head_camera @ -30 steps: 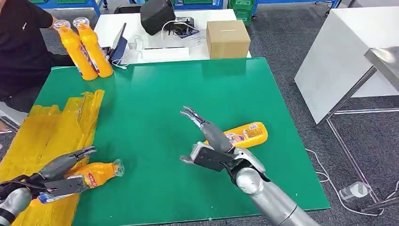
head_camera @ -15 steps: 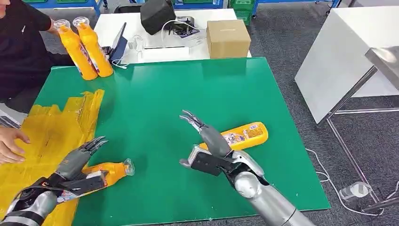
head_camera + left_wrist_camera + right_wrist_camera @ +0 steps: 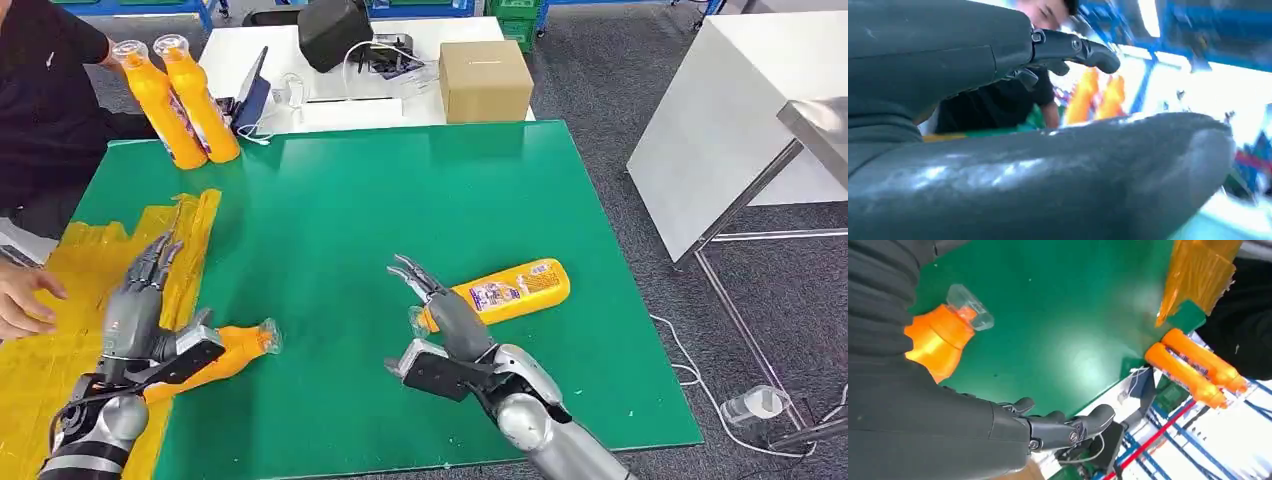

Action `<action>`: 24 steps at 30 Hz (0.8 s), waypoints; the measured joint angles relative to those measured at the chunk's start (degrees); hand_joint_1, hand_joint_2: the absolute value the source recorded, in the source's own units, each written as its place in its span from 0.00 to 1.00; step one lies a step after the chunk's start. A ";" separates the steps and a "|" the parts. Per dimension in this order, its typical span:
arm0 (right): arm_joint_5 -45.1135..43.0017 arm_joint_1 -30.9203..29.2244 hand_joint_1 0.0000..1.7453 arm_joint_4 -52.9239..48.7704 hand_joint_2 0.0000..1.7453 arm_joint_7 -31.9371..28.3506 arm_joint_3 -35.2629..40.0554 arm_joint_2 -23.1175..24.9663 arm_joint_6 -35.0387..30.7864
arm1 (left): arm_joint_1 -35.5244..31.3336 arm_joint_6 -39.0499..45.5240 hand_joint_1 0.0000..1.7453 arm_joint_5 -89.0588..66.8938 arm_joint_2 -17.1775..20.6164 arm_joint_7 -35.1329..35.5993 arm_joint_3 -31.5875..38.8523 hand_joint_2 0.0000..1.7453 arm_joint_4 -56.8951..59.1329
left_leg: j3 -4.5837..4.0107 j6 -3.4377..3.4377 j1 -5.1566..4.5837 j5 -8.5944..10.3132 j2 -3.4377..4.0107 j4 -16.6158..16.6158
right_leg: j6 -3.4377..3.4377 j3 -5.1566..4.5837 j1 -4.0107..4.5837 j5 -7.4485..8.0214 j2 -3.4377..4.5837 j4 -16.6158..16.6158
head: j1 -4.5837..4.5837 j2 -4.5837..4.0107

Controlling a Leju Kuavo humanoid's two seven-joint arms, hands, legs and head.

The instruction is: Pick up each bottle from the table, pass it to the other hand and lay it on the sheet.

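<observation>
An orange bottle (image 3: 228,350) with a clear cap lies on its side at the right edge of the yellow sheet (image 3: 90,270). Its body is on the sheet and its cap end is on the green table (image 3: 330,190). My left hand (image 3: 140,305) stands over its base end with the fingers spread and raised and the thumb beside the bottle. A second orange bottle (image 3: 512,289) lies on the table at the right. My right hand (image 3: 440,315) hovers just left of it, with the fingers (image 3: 1068,429) apart and nothing in them. The cap end of this bottle (image 3: 945,327) shows beside the right palm.
Two more orange bottles (image 3: 180,100) stand upright at the table's far left corner. A person in black sits at the left with a hand (image 3: 22,298) on the sheet. A cardboard box (image 3: 484,82) and cables lie on the white table behind.
My left hand has risen from the bottle and lifted its fingers, leaving the bottle lying at the sheet's edge. The right hand has drawn back slightly. The person's hand has come onto the sheet.
</observation>
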 measured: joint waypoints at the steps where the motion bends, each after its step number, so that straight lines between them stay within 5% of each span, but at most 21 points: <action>1: 1.20 0.99 0.00 -0.61 1.00 -0.04 -0.13 -0.04 -0.77 | -0.12 1.33 0.00 1.80 -0.96 -0.61 1.01 0.00 -0.53 | -0.01 0.00 0.00 0.00 0.00 0.00 | 0.00 0.00 0.00 0.00 0.00 0.00 | -0.04 0.00; 10: 10.60 12.64 0.00 -11.84 1.00 2.30 -5.11 -7.49 -2.05 | 2.28 -8.03 0.00 20.34 -9.09 -6.45 8.10 0.00 -15.10 | -0.23 0.06 -0.14 -0.04 -0.02 0.01 | 0.01 -0.12 -0.09 0.00 -0.01 -0.04 | 0.00 0.00; 19: 11.71 15.72 0.00 -16.17 1.00 2.38 -8.28 -10.36 -1.22 | 2.95 -9.04 0.00 21.00 -11.76 -6.51 9.61 0.00 -19.69 | -0.19 0.07 -0.05 -0.01 0.02 0.01 | 0.09 -0.17 -0.03 0.06 0.02 -0.02 | -0.04 0.00; 24: 14.40 17.92 0.00 -18.40 1.00 8.15 -10.92 -14.92 0.46 | 3.40 -21.92 0.00 32.14 -13.52 -4.81 9.55 0.00 -22.03 | -0.25 0.10 -0.13 0.00 -0.07 0.02 | 0.10 -0.17 -0.10 0.05 -0.09 -0.03 | -0.04 0.00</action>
